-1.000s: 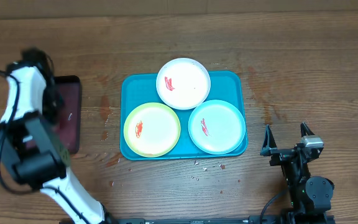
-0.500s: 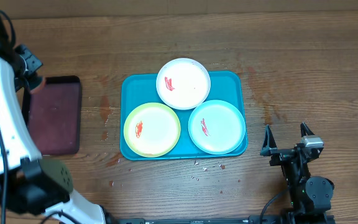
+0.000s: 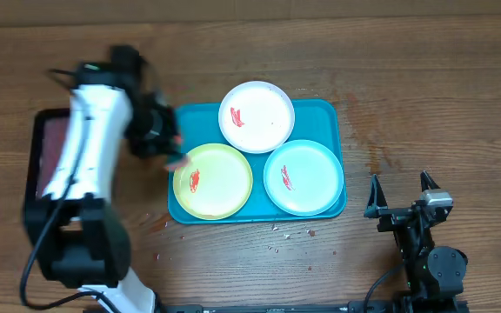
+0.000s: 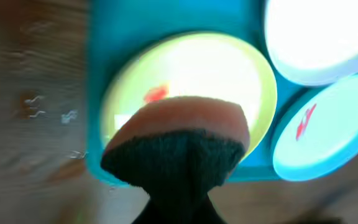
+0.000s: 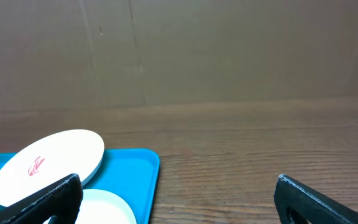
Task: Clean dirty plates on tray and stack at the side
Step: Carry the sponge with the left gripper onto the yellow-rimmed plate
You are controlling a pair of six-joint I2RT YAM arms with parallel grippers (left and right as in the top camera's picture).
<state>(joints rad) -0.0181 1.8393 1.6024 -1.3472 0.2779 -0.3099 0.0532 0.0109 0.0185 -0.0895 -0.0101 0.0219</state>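
Tray: the turquoise tray (image 3: 329, 111) (image 4: 166, 18) (image 5: 135, 162) lay in the middle of the wooden table (image 3: 424, 78), with all three plates on it.
White plate: the white plate (image 3: 257, 116) (image 4: 319, 37) (image 5: 48, 165) sat at the far side, reaching past the tray's far rim. It touched both other plates and had a red smear left of its centre.
Yellow-green plate: the yellow-green plate (image 3: 220, 183) (image 4: 229, 68) lay at the near left of the tray, with a red smear on its left part.
Teal plate: the teal plate (image 3: 303, 177) (image 4: 328, 137) (image 5: 104, 208) lay at the near right, just beside the yellow-green one, with a red smear left of centre.
Left gripper: the left gripper (image 3: 170, 155) hung at the yellow-green plate's left edge, over the tray's left side. Its fingers were pressed together on a sponge.
Sponge: the sponge (image 4: 185, 121) (image 3: 177, 159) was pinkish on one side and dark and fuzzy on the other. The blurred left wrist view did not show whether it touched the plate.
Right gripper: the right gripper (image 3: 401, 193) (image 5: 179, 196) sat near the table's front right, apart from the tray. Its fingers were spread wide and held nothing.
Maroon tray: a maroon tray (image 3: 49, 143) lay left of the turquoise one, partly hidden by the left arm.
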